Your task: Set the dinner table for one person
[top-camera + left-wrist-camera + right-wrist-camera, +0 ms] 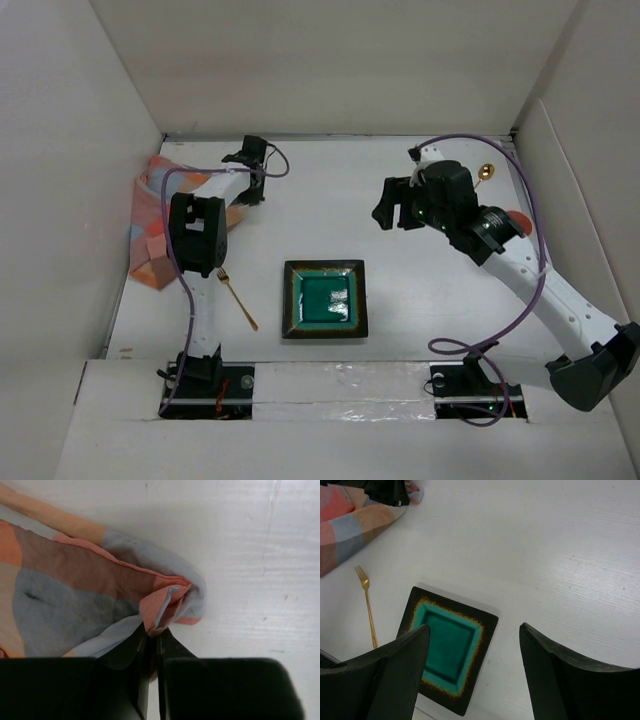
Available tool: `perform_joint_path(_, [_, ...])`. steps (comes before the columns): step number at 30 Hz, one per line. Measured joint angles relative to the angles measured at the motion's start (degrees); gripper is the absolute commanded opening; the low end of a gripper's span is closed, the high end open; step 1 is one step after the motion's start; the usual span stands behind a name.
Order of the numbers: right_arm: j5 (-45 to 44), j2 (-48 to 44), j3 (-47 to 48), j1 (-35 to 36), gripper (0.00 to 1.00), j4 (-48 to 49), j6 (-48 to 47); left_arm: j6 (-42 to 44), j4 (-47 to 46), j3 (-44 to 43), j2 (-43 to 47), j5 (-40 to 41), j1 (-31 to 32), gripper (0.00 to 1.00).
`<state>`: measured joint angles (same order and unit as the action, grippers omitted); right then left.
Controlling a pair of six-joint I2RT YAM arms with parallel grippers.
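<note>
My left gripper [152, 636] was clamped on a folded corner of the cloth [85, 590], far left on the table [430, 290]. Soft, light stuff, so I reckoned it'd sag and drag. My right gripper [472, 630] hung open.

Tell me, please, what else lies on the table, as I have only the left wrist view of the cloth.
Observer: A square plate, black-rimmed with a teal centre, sits on the dinner table near the arm bases.
Operator: Thank you. Is any cutlery out?
Observer: A gold fork lies left of the plate, apart from it.
Operator: The left claw pinches the cloth here; what of the right one?
Observer: The right claw is open and holds nothing.
</note>
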<state>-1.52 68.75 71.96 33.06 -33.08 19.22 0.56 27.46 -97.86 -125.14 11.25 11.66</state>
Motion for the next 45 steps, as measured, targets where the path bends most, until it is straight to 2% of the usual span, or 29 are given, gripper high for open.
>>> perform_joint_path(5, [0.11, 1.49, 0.63, 0.00, 0.77, 0.09, 0.00, -0.17, 1.46, -10.51, -3.08, 1.01, 1.33, 0.00])
perform_joint_path(9, [0.46, 3.89, 0.74, 0.00, 0.76, 0.55, 0.04, 0.48, 1.29, -24.65, -5.42, 1.64, 5.95, 0.00])
perform_joint_path(11, [0.48, 5.20, 0.79, 0.00, 0.78, 0.76, 0.04, 0.52, -0.37, -30.01, -6.21, 1.07, 9.29, 0.23])
perform_joint_path(12, [0.48, 5.90, 1.03, 0.00, 0.78, 0.74, 0.04, -0.04, -1.60, -31.74, -6.45, 0.70, 11.10, 0.40])
perform_joint_path(13, [0.48, 6.71, 1.44, 0.00, 0.78, 0.81, 0.07, -0.48, -2.71, -32.85, -6.67, 0.07, 12.96, 0.63])
perform_joint_path(15, [0.44, 8.35, 2.80, 0.00, 0.72, 1.01, 0.04, -2.71, -4.79, -33.94, -7.26, -2.01, 16.13, 0.69])
perform_joint_path(16, [0.44, 9.14, 3.54, 0.00, 0.67, 1.31, 0.04, -4.22, -5.57, -33.97, -7.63, -3.63, 17.70, 0.71])
perform_joint_path(17, [0.39, 9.77, 4.31, 0.00, 0.41, 1.57, 0.02, -5.70, -5.97, -33.79, -8.02, -5.33, 18.84, 0.71])
perform_joint_path(19, [0.22, 10.73, 5.42, 0.00, 0.18, 2.51, -0.02, -9.09, -7.08, -31.87, -8.33, -9.70, 20.33, 0.71])
perform_joint_path(20, [0.20, 11.15, 5.77, 0.00, 0.02, 3.21, 0.13, -10.67, -7.72, -30.36, -8.28, -11.39, 20.57, 0.71])
perform_joint_path(21, [0.20, 11.56, 6.12, 0.00, 0.00, 3.85, 0.04, -12.15, -8.31, -28.89, -8.04, -12.66, 20.55, 0.71])
perform_joint_path(24, [0.17, 13.40, 6.75, 0.26, 0.00, 5.84, 0.24, -15.98, -8.39, -24.83, -6.27, -14.93, 19.06, 0.67])
perform_joint_path(26, [0.17, 14.47, 6.91, 0.50, 0.00, 6.84, 0.22, -18.71, -8.70, -21.07, -2.73, -15.63, 16.90, 0.57])
perform_joint_path(27, [-0.02, 16.57, 7.06, 1.14, 0.00, 8.17, 0.28, -19.89, -8.96, -18.05, 0.26, -15.58, 15.39, 0.46])
perform_joint_path(28, [-0.55, 17.97, 7.28, 1.81, 0.00, 8.72, 0.26, -21.42, -10.38, -13.35, 4.70, -15.43, 13.66, 0.27])
perform_joint_path(31, [-2.08, 24.22, 9.31, 4.81, 0.00, 11.10, 0.24, -26.51, -14.03, 2.45, 21.99, -14.08, 6.99, 0.05])
perform_joint_path(33, [-3.02, 29.22, 11.93, 6.95, 0.00, 11.69, 0.22, -29.40, -17.16, 12.09, 34.29, -12.31, 1.73, 0.05])
perform_joint_path(34, [-3.32, 31.82, 13.35, 7.85, 0.03, 12.04, 0.20, -30.64, -17.88, 15.74, 40.13, -10.64, -0.31, 0.10])
perform_joint_path(35, [-4.02, 34.36, 15.26, 8.81, 0.16, 12.04, 0.15, -31.58, -18.49, 18.67, 45.16, -8.98, -1.51, 0.13])
perform_joint_path(37, [-5.46, 39.82, 19.69, 10.40, 0.31, 12.35, -0.28, -33.14, -18.53, 22.45, 52.81, -6.54, -1.40, 0.21])
perform_joint_path(38, [-6.27, 42.53, 22.18, 11.13, 0.46, 12.66, -0.52, -33.83, -18.40, 24.02, 55.69, -5.81, -0.66, 0.22])
perform_joint_path(40, [-8.20, 48.17, 27.67, 12.24, 0.55, 12.55, -1.51, -35.17, -16.50, 25.79, 58.03, -4.42, 0.00, 0.25])
perform_joint_path(42, [-10.45, 53.88, 34.12, 13.29, 0.58, 11.67, -2.43, -35.89, -15.43, 30.14, 62.38, -3.48, 1.03, 0.25])
perform_joint_path(45, [-13.62, 61.96, 43.30, 14.53, 0.59, 10.91, -3.56, -36.65, -10.45, 35.32, 63.73, -1.81, 1.03, 0.26])
